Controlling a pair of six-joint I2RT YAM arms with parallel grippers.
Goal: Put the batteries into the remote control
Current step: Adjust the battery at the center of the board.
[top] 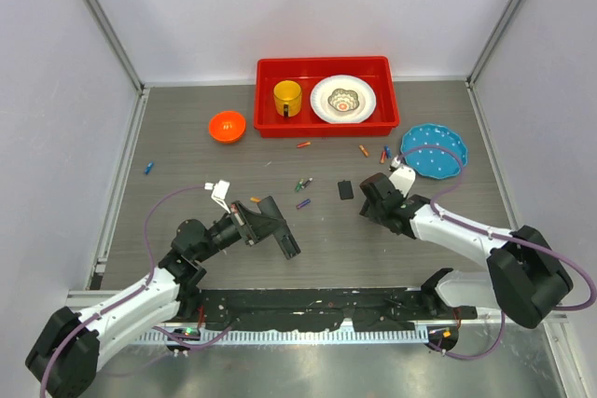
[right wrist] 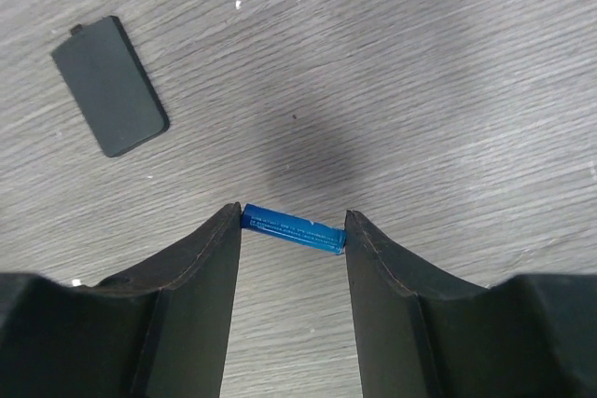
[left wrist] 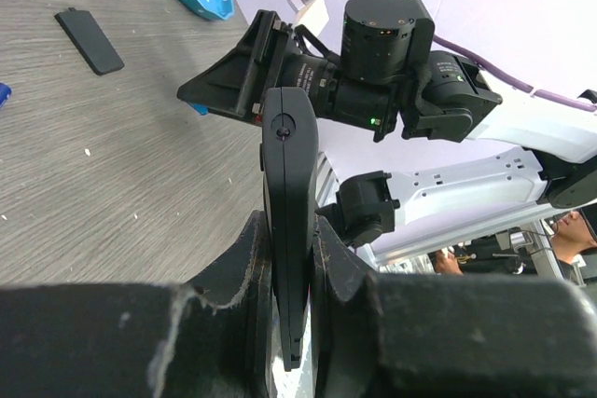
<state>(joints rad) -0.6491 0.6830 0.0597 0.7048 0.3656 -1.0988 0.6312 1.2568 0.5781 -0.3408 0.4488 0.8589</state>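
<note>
I see my left gripper clamped on the remote, the right gripper near a cover, batteries scattered between.
</note>
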